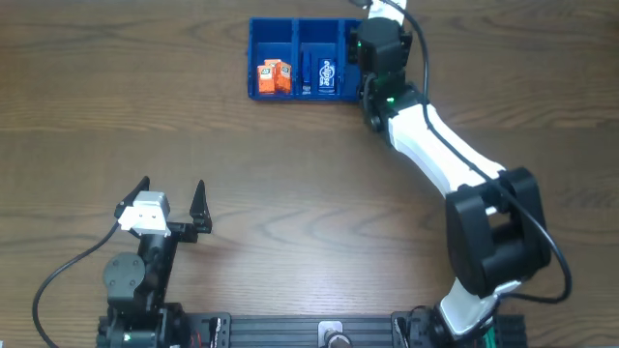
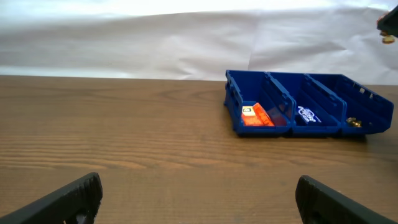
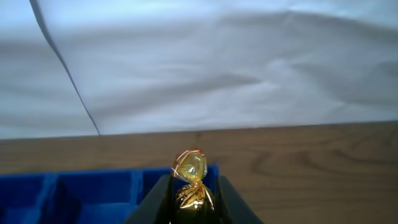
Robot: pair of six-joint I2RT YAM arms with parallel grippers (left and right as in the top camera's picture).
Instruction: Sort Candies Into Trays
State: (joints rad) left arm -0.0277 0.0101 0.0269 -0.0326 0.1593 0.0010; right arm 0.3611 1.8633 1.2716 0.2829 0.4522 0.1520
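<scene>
A blue tray [image 1: 253,58] with three compartments lies at the far middle of the table. Its left compartment holds orange candies [image 1: 273,77], the middle one two blue candies [image 1: 327,72]. In the left wrist view a gold candy [image 2: 353,122] lies in the right compartment of the tray [image 2: 273,84]. My right gripper [image 3: 194,198] is shut on a gold-wrapped candy [image 3: 191,169] above the tray's right end [image 3: 93,193]. My left gripper [image 1: 172,188] stands open near the front left, with nothing between its fingers.
Bare wooden tabletop [image 1: 290,193] stretches between the left gripper and the tray. A white sheet [image 2: 155,37] hangs behind the table's far edge. The right arm [image 1: 445,155] slants across the right half.
</scene>
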